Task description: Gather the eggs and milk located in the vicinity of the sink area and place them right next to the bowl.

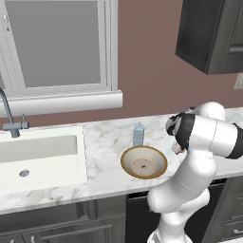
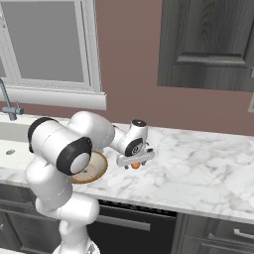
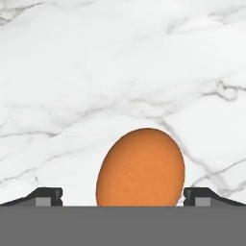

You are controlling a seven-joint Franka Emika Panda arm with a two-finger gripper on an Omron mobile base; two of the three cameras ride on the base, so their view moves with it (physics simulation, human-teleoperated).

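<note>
An orange-brown egg (image 3: pixel 140 168) lies on the marble counter between my gripper's (image 3: pixel 125 199) two fingertips (image 3: pixel 48 196), with a gap on each side. The gripper (image 2: pixel 135 159) is open and hangs low over the egg (image 2: pixel 135 165), just right of the bowl (image 2: pixel 96 167). The tan bowl (image 1: pixel 144 162) sits on the counter with the pale blue milk carton (image 1: pixel 138 135) standing upright right behind it. The cream-white sink (image 1: pixel 38 156) is at the left. My arm hides part of the bowl in the right base view.
A grey faucet (image 1: pixel 10 116) rises behind the sink, under a window (image 1: pixel 57 47). Dark wall cabinets (image 1: pixel 211 35) hang above the counter at the right. Marble counter (image 2: pixel 198 158) stretches on to the right of the gripper.
</note>
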